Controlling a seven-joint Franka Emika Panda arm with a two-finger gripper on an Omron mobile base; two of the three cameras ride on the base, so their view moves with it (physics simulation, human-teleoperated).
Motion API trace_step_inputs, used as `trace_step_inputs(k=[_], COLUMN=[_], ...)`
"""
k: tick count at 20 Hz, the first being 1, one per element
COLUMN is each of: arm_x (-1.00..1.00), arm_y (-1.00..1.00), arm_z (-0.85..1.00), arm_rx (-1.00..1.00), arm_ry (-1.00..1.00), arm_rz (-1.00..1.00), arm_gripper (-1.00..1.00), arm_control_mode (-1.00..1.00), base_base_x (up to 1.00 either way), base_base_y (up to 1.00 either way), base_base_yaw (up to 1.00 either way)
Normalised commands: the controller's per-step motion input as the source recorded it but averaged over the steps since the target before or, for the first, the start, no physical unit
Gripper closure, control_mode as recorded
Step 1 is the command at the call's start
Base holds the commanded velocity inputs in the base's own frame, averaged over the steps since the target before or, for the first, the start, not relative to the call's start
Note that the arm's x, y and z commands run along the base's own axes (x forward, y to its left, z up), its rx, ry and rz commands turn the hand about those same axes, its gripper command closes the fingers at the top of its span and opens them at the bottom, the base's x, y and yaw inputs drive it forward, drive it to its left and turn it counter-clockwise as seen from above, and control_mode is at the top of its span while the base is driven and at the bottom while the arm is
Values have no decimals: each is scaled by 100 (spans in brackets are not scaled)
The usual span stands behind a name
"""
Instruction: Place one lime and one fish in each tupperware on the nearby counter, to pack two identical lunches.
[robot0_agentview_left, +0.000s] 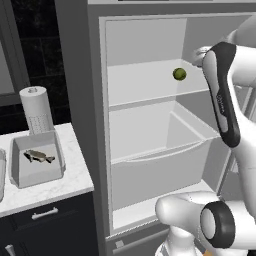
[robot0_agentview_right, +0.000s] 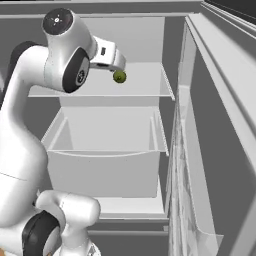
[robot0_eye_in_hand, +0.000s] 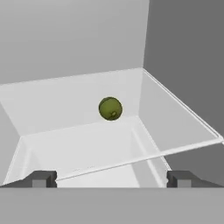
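Left base view: open grey fridge; a small round green lime (robot0_agentview_left: 179, 74) sits on the pale upper shelf (robot0_agentview_left: 145, 85), toward its right rear. The white arm reaches up at the right edge of the picture, wrist near shelf height. On the white marbled stone counter (robot0_agentview_left: 75, 175) beside the fridge stands a grey rectangular tupperware (robot0_agentview_left: 37, 160) with a small grey-brown fish (robot0_agentview_left: 39, 156) lying in it; no lime visible in it. A white paper towel roll (robot0_agentview_left: 36, 110) stands behind it.

Right base view: the lime (robot0_agentview_right: 119, 76) is just beyond the wrist, on the shelf above the large pale drawer bin (robot0_agentview_right: 105, 160). Fingers not readable here.

Hand view: the two-finger gripper (robot0_eye_in_hand: 111, 179) has its dark tips spread wide at the bottom corners, nothing between them. The lime (robot0_eye_in_hand: 110, 108) lies ahead, roughly centred, well apart from the tips.

Judgement: step in hand is the approach to fetch a lime for the tupperware. Next move calls for advancing along the shelf until the lime sits between the tips, then closing; a round fruit could roll if nudged.
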Motion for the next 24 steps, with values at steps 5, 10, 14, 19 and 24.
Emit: trace_step_inputs(k=[5, 10, 14, 19, 24], arm_x=[100, 100, 87, 75, 48], arm_y=[9, 0, 0, -8, -22], arm_z=[-48, -32, -22, -28, -22], arm_rx=[0, 0, 0, 0, 0], arm_ry=[0, 4, 10, 10, 1], arm_rz=[0, 0, 0, 0, 0], arm_gripper=[-100, -100, -100, -100, -100], arm_control_mode=[-100, -100, -100, -100, -100], base_base_x=[0, 0, 0, 0, 0], base_base_y=[0, 0, 0, 0, 0], base_base_yaw=[0, 0, 0, 0, 0])
